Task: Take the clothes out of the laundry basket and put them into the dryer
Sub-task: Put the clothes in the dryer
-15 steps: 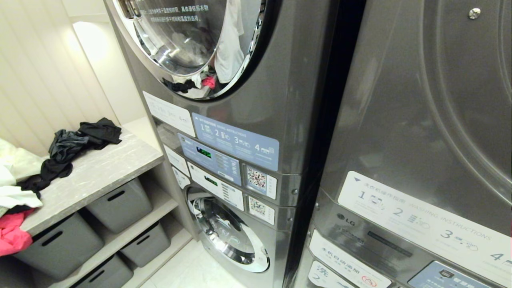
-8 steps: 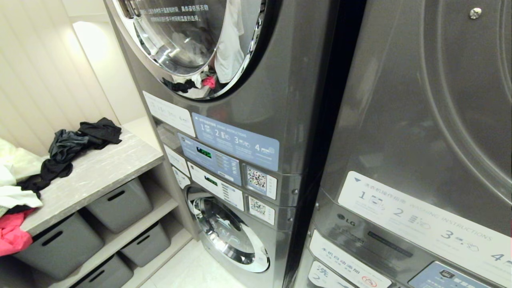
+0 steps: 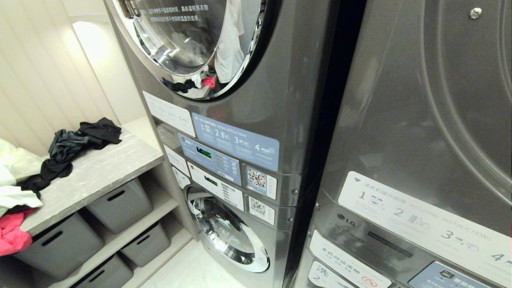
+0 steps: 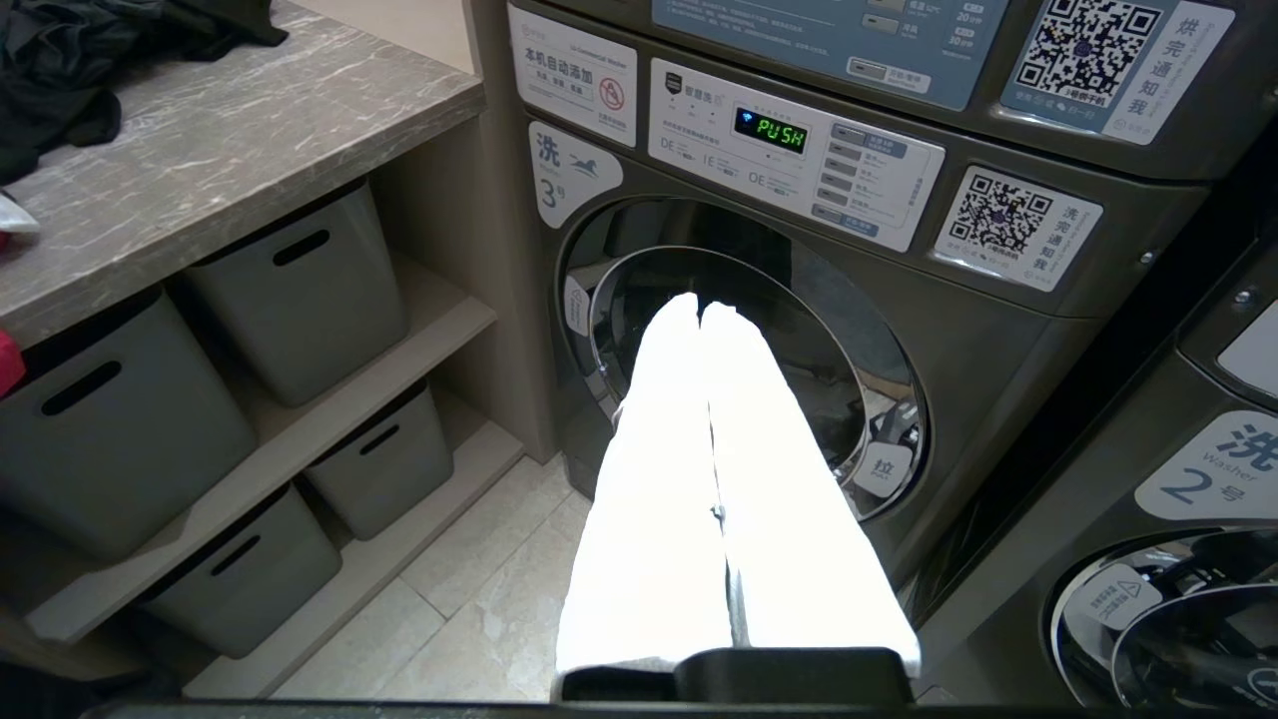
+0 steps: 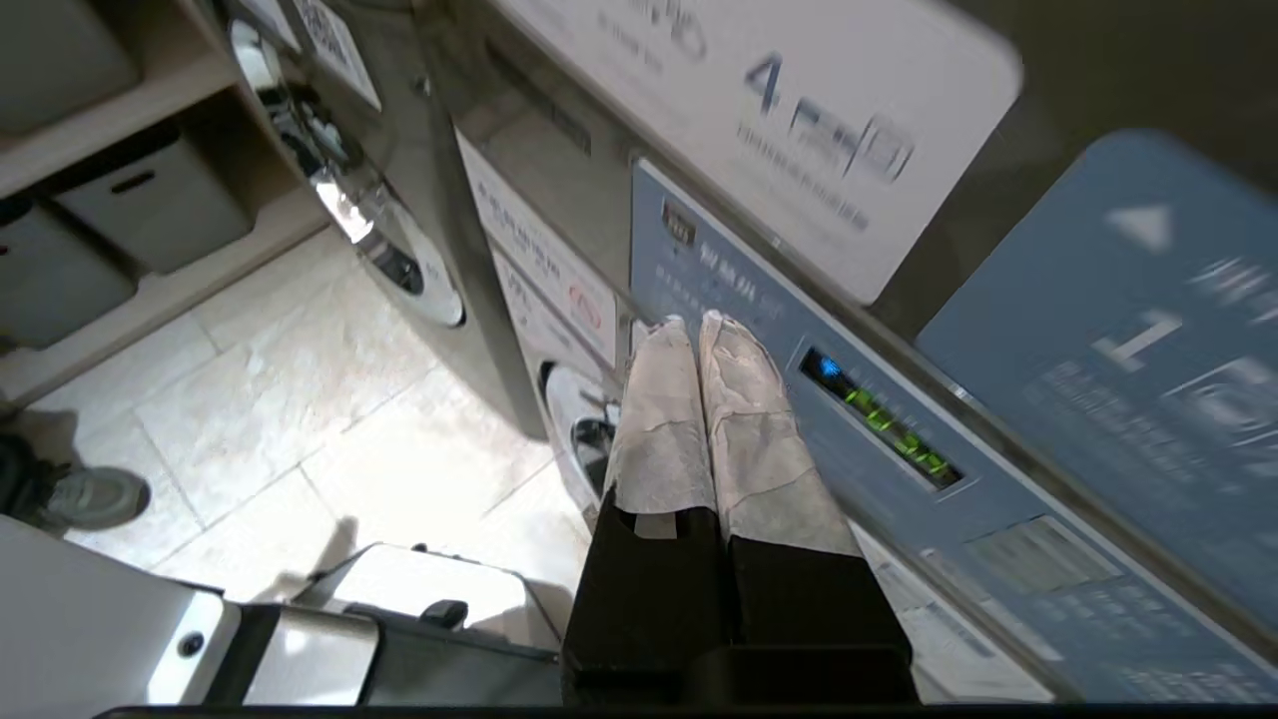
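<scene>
While neither arm shows in the head view, two dark grey stacks fill it: the right stack (image 3: pixel 420 132) stands nearest, and the left stack's dryer (image 3: pixel 280 80) rises at centre, its chrome-rimmed glass door (image 3: pixel 176 36) printed with white text and reflecting white, black and pink fabric. Below that door sit blue and white instruction panels, then a smaller round washer door (image 3: pixel 230 236) near the floor. Left of the stacks, a marble-patterned counter (image 3: pixel 100 164) carries a heap of black clothes (image 3: pixel 68 148), with white and pink pieces at its near left end; grey storage bins (image 3: pixel 120 204) fill the shelves beneath. No laundry basket appears in any view.

The left gripper (image 4: pixel 701 310) hangs before the lower washer door, its white-wrapped fingers pressed together, empty. The right gripper (image 5: pixel 689 322) is beside the right stack's blue control panel (image 5: pixel 849 419), fingers likewise closed on nothing. A person's shoe (image 5: pixel 85 496) rests on the tiled floor.
</scene>
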